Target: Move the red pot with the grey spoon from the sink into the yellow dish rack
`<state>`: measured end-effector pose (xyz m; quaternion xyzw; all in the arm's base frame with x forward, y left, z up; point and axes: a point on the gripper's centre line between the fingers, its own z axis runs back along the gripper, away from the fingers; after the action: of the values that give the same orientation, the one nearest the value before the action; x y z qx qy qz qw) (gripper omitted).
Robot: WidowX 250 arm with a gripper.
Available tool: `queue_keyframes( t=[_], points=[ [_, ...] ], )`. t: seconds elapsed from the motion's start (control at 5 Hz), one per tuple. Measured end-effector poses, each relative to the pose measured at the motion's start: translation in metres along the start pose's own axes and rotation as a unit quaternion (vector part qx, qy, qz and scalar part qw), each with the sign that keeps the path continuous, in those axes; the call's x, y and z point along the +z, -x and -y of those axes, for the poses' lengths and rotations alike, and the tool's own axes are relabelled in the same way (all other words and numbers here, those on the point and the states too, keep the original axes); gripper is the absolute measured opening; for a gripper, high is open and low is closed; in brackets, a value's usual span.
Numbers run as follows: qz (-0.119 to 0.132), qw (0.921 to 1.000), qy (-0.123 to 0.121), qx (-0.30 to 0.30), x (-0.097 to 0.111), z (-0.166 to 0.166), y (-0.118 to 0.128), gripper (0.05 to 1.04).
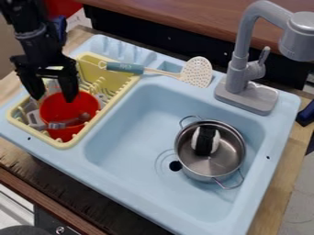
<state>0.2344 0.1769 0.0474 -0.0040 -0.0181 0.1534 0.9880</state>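
Your sink [135,126] is light blue, rack [122,83] pale yellow, cup [62,134] red, pot [224,157] silver, faucet [243,43] grey, skimmer [197,72] cream with teal handle [125,68]

The pot [228,161] is shiny, smooth metal with thin wire handles. The sink [131,158] looks like smooth, pale plastic with a soft sheen. The dish rack [64,144] and the skimmer [197,72] appear plastic, as does the red cup [61,109], glossier inside. The faucet [245,30] looks like satin plastic, and the counter [279,183] shows wood grain.

One camera looks down aslant onto the sink [131,137].
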Motion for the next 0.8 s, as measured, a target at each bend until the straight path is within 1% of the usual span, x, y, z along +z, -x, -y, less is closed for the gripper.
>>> queue_keyframes(
  t=[0.2,0.4,0.6,0.8],
  points=[
    [0.024,0.9991,-0.010,-0.033,0.012,0.013,-0.003,0.999],
    [0.055,0.9940,-0.033,-0.088,0.016,0.027,-0.002,0.999],
    [0.084,0.9875,-0.054,-0.121,0.013,0.035,0.000,0.999],
    [0.106,0.9843,-0.061,-0.127,0.015,0.034,-0.007,0.999]
  ],
)
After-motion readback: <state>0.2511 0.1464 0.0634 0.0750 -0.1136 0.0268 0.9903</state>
